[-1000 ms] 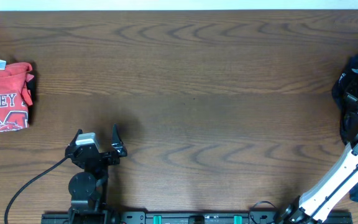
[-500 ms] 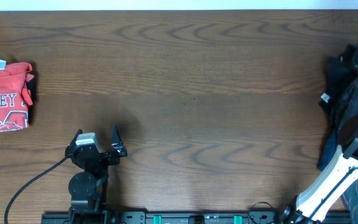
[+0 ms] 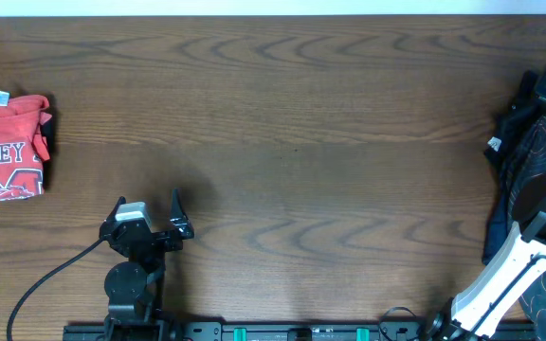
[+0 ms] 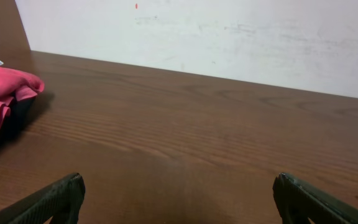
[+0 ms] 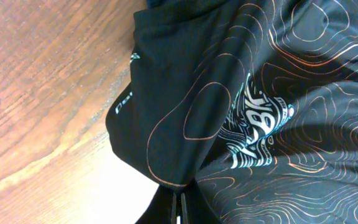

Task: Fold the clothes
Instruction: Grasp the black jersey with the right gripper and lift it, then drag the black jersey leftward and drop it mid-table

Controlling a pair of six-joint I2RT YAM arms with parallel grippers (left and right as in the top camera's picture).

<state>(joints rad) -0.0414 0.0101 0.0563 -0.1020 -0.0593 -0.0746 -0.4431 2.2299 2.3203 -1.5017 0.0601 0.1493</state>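
Observation:
The black cycling jersey (image 3: 529,161) with thin wavy contour lines hangs bunched at the table's right edge. In the right wrist view it fills the middle and right of the frame (image 5: 241,93), showing orange lines and a teal-white logo. My right gripper (image 5: 178,208) is shut on a fold of the jersey; in the overhead view the jersey hides the fingers. My left gripper (image 3: 150,220) is open and empty near the front left, its fingertips wide apart in the left wrist view (image 4: 179,199). A folded red T-shirt (image 3: 6,147) lies at the far left and also shows in the left wrist view (image 4: 2,99).
The brown wooden table (image 3: 292,133) spans the view. A white wall (image 4: 216,37) stands behind its far edge. The right arm's white link (image 3: 510,275) reaches up from the front right. A black cable (image 3: 45,284) runs from the left arm.
My right gripper has lifted the black jersey and it has spread a little and hangs higher. The left arm and the red T-shirt have not moved.

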